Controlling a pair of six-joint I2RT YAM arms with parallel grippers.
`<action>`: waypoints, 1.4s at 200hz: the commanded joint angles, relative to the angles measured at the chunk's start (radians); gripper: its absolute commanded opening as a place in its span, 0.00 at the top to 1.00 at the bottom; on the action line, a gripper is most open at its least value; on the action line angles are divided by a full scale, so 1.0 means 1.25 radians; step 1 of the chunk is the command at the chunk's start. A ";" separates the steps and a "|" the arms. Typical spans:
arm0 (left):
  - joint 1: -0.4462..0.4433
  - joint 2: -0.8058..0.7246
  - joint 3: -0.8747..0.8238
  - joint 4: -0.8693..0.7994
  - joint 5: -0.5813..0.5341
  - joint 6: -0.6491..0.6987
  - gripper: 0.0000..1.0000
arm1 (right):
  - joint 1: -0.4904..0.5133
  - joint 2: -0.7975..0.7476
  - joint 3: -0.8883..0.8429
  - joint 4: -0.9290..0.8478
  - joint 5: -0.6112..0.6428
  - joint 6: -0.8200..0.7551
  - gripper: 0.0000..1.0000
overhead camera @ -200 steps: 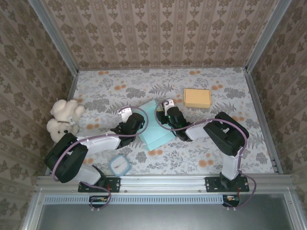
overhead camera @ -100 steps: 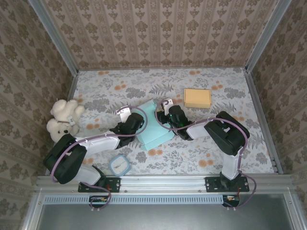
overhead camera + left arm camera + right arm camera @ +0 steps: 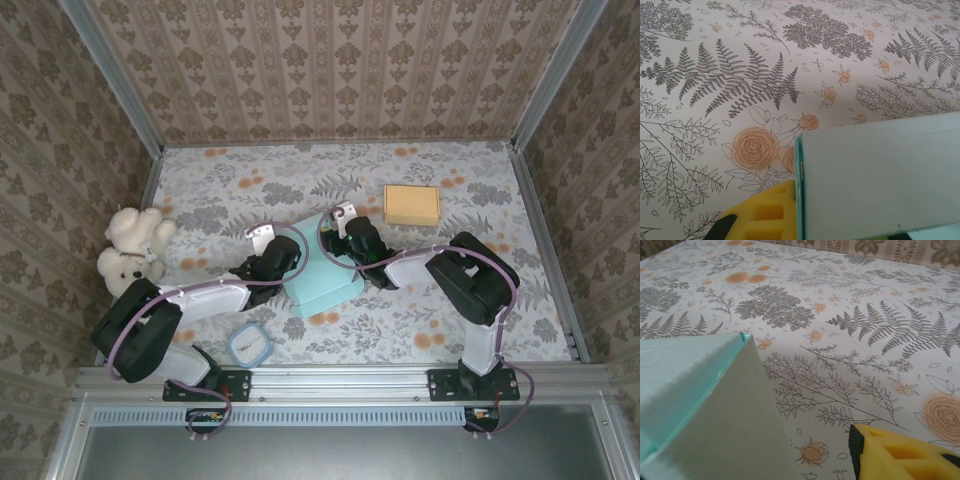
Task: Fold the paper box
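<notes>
The paper box (image 3: 322, 272), pale teal, sits near the middle of the table (image 3: 470, 180), standing partly formed with its walls up. It looks very light and thin, stiff only along the creases, so I judge that it will slide or tip under a small push and dent if it is squeezed hard. The best hold is on a free wall edge close to a crease, not on the flat middle of a panel. The left gripper (image 3: 291, 262) is at the box's 9 o'clock side and is pinched tight on one thin wall; in the left wrist view the wall edge lies against its yellow finger (image 3: 765, 216). The right gripper (image 3: 341, 243) is at the 1 o'clock corner with its jaws partly apart, and its visible finger (image 3: 902, 452) stands clear of the box. At 2 o'clock lies a closed tan carton (image 3: 411, 204), its contents hidden. At 7 o'clock is a small square dish (image 3: 248, 345); I cannot tell what is inside it.
</notes>
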State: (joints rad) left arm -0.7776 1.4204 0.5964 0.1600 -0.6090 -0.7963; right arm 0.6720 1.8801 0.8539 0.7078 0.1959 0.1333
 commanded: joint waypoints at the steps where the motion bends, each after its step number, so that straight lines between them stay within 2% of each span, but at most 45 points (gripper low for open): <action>1: -0.001 0.008 0.023 -0.003 0.001 0.015 1.00 | 0.001 -0.034 0.004 -0.012 0.066 0.006 0.46; 104: -0.003 0.028 0.037 -0.002 0.008 0.021 1.00 | 0.006 -0.060 -0.006 -0.001 0.063 0.007 0.46; 125: -0.004 0.027 0.034 -0.006 0.003 0.018 1.00 | 0.006 -0.063 -0.012 -0.007 0.121 0.023 0.49; 179: -0.004 0.025 0.033 -0.013 -0.017 0.005 1.00 | 0.013 -0.062 -0.010 -0.087 0.337 0.071 0.66; 219: -0.004 0.033 0.041 -0.014 -0.017 0.004 1.00 | 0.054 -0.064 0.000 -0.098 0.475 0.023 0.68; 233: -0.004 0.037 0.043 -0.015 -0.014 0.005 1.00 | 0.061 -0.067 -0.001 -0.088 0.452 0.009 0.66; 260: -0.005 0.040 0.047 -0.015 -0.013 0.008 1.00 | 0.065 -0.099 -0.035 -0.039 0.310 0.009 0.54; 280: -0.004 0.040 0.050 -0.017 -0.014 0.011 1.00 | 0.071 -0.125 -0.039 -0.067 0.236 0.003 0.47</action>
State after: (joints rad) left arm -0.7914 1.4601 0.6407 0.1719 -0.5755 -0.7856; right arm 0.7685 1.7878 0.8215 0.6449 0.5591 0.1524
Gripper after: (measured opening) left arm 0.088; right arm 0.496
